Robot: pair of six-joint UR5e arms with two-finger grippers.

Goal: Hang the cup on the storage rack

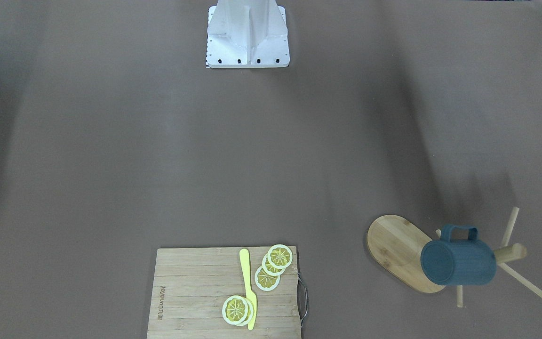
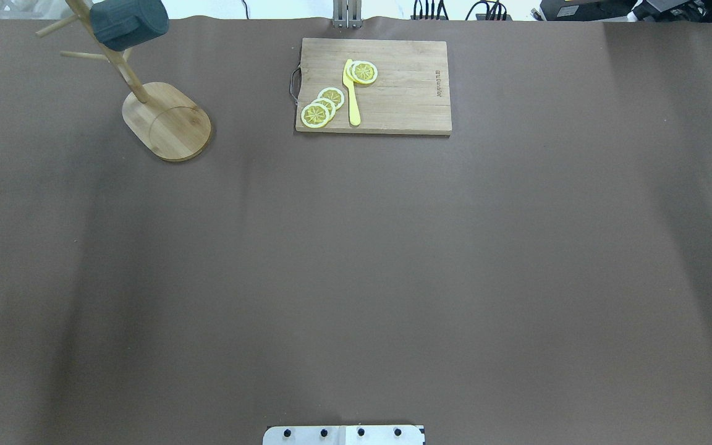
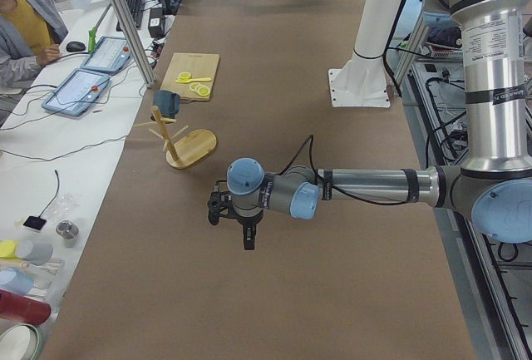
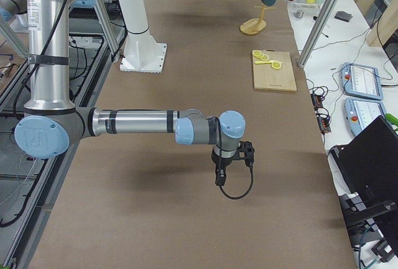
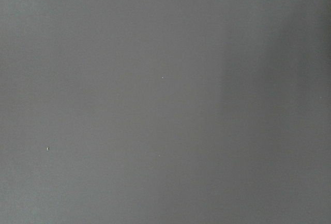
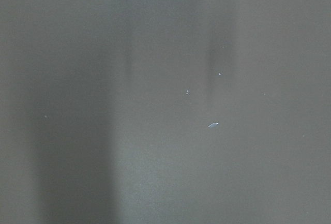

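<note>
Cup: The dark teal cup [image 1: 459,261] hangs high on the storage rack [image 1: 393,245], tipped on its side with its flat bottom turned toward the operators' side and its handle uppermost, close against a peg. It is clear of the counter [image 1: 111,165].
Rack: The bamboo mug tree stands on its oval base at the far corner of the counter on the robot's left, with thin pegs fanning out from the central post.
Left arm: Seen mainly from the table's end, it stretches out level and low over bare counter, well apart from the rack. The left gripper [image 3: 234,225] points down; whether its fingers are apart or together cannot be told.
Right arm: It holds a like pose at the other end of the counter, the right gripper [image 4: 231,160] above bare brown surface; the state of its fingers cannot be told either.
Wrist cameras: Both show only plain counter.
Cutting board: A slatted wooden board [image 1: 195,292] with a metal handle lies at the far edge, well apart from the rack, carrying lemon slices [image 1: 280,256] and a yellow knife [image 1: 248,287].
Sidelines: A person [image 3: 25,19] sits at a side desk beyond the rack.
</note>
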